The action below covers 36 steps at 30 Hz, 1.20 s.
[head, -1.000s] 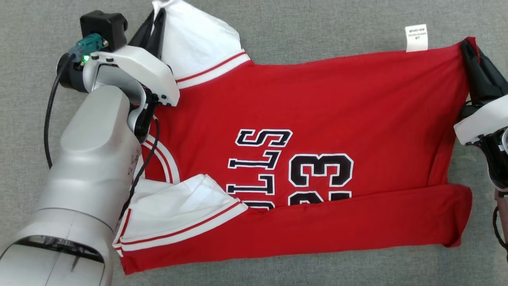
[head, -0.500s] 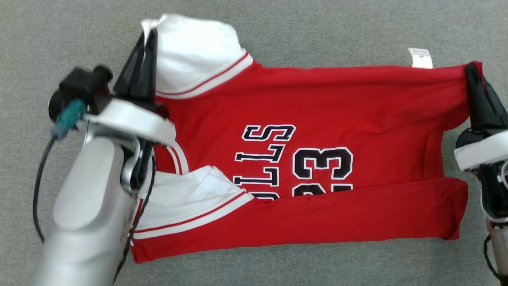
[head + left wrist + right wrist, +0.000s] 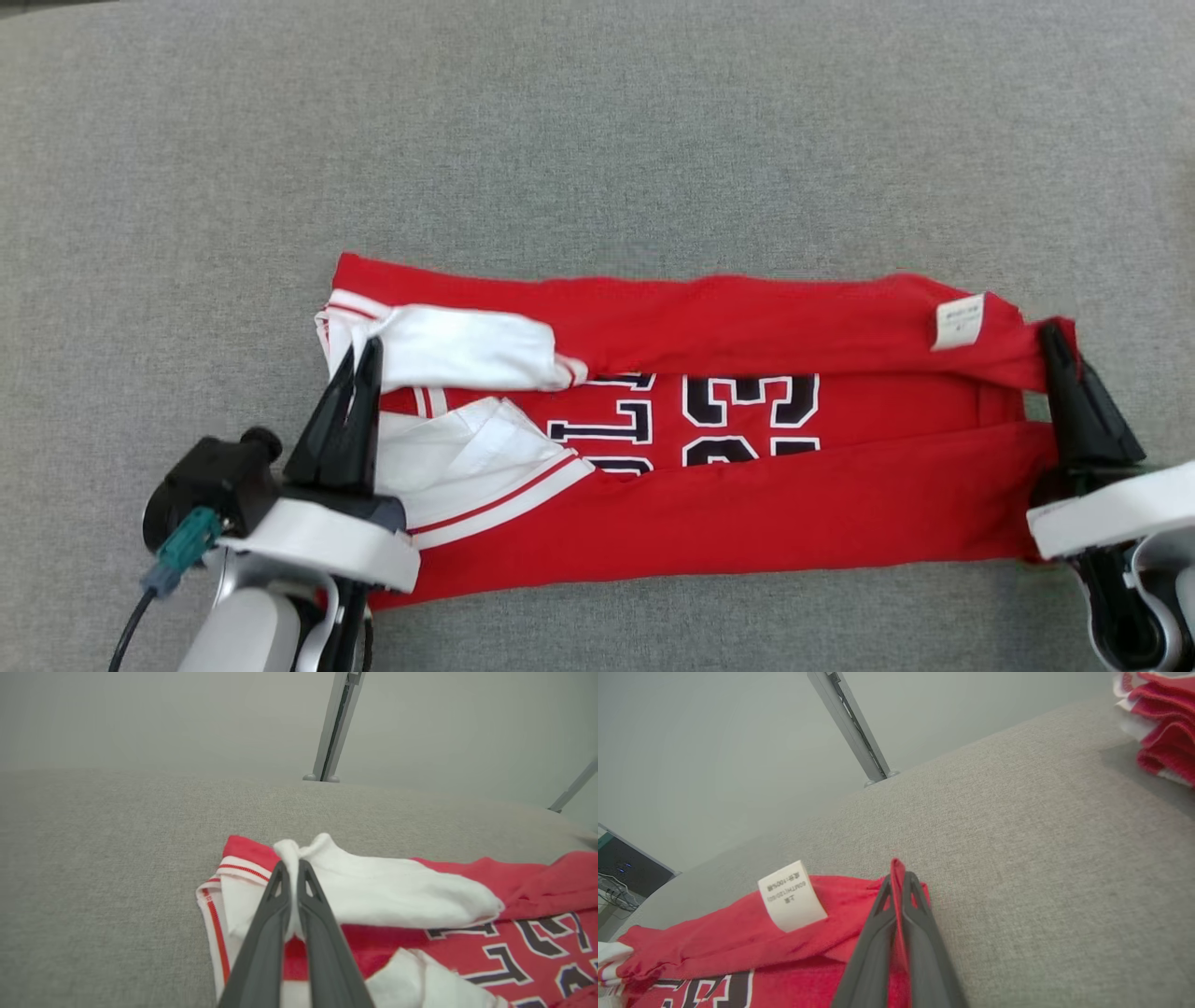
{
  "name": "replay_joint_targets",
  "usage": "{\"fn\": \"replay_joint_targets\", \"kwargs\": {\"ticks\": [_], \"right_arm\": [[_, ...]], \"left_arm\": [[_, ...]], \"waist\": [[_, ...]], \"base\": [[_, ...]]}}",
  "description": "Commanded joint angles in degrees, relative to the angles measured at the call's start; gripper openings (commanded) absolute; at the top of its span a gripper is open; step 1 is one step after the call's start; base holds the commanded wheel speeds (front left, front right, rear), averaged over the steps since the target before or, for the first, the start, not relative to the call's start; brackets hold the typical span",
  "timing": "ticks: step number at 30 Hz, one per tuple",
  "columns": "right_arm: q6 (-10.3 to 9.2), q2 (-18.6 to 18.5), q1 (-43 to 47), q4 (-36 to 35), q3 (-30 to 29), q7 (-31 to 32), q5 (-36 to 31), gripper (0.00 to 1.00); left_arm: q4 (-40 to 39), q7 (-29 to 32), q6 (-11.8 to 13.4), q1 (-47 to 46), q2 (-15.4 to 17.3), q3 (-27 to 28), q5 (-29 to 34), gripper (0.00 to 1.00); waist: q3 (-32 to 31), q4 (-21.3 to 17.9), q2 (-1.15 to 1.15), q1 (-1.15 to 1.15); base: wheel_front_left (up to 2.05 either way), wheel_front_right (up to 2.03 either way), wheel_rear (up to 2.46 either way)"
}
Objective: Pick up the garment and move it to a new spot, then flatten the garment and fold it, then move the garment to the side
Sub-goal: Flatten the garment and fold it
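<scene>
Red jersey (image 3: 709, 523) w/ white sleeves, black 23, folded into long strip on grey cloth.

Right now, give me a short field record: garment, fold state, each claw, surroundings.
garment: red jersey lying on grey fabric surface
fold state: both long edges folded inward, printed number partly covered
left claw: shut on white sleeve
right claw: shut on red corner by care label
other: red-and-white cloth pile
</scene>
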Motion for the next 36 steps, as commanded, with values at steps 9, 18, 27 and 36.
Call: {"fn": "replay_joint_targets", "kwargs": {"ticks": [9,18,27,36], "right_arm": [[-0.02,-0.3,4.8,1.3,1.5,-1.9,-0.2,0.62],[-0.02,1.0,9.4,-4.9,-1.2,-6.5,-10.1,1.00],[-0.02,5.3,11.1,-15.3,-5.6,-4.2,-23.4,1.00],[-0.02,7.0,13.8,-16.3,-4.8,-1.1,-27.3,1.00]], "left_arm": [[-3.5,5.1,2.3,7.5,1.1,0.3,-2.4,0.00],[-3.6,1.5,5.8,10.4,0.6,2.1,-1.4,1.00],[-7.6,-3.8,7.2,9.2,0.8,3.1,2.9,1.00],[-7.3,-4.0,8.8,11.4,1.5,3.2,4.8,1.00]], "waist": [[-2.1,-0.1,0.00,0.00],[-5.4,-0.7,0.00,0.00],[-9.1,-1.6,0.00,0.00],[-12.7,-2.3,0.00,0.00]], "base": [[0.00,0.00,0.00],[0.00,0.00,0.00],[0.00,0.00,0.00],[0.00,0.00,0.00]]}}
